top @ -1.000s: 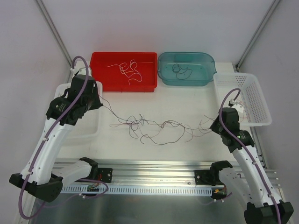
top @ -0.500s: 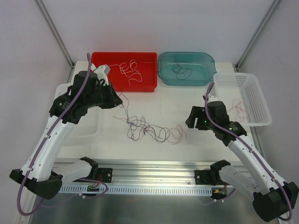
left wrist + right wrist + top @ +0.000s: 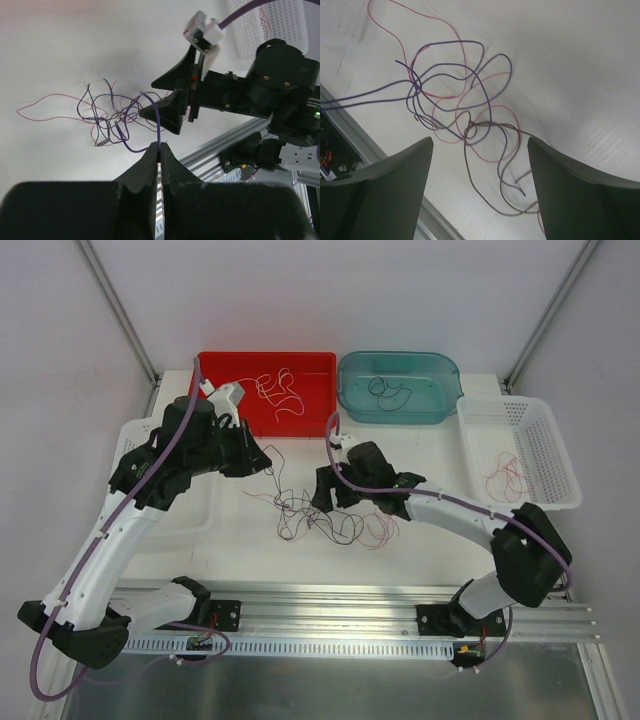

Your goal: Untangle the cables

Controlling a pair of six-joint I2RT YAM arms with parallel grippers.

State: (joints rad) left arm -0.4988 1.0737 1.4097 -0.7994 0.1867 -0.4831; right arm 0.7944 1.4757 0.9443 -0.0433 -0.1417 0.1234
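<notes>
Knotted cables at frame centre, both arms over them.
The cables (image 3: 325, 518) lie mid-table. The right gripper (image 3: 322, 498) hovers at their upper edge, fingers spread. Upper left, the left gripper (image 3: 159, 149) pinches a purple cable (image 3: 158, 117). Behind, the red bin (image 3: 290, 426), teal bin (image 3: 400, 413) and white basket (image 3: 545, 503) hold loose strands.

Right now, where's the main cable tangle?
In the top view, the tangle lies mid-table, in front of the red bin, between the left hand and the right hand.
</notes>
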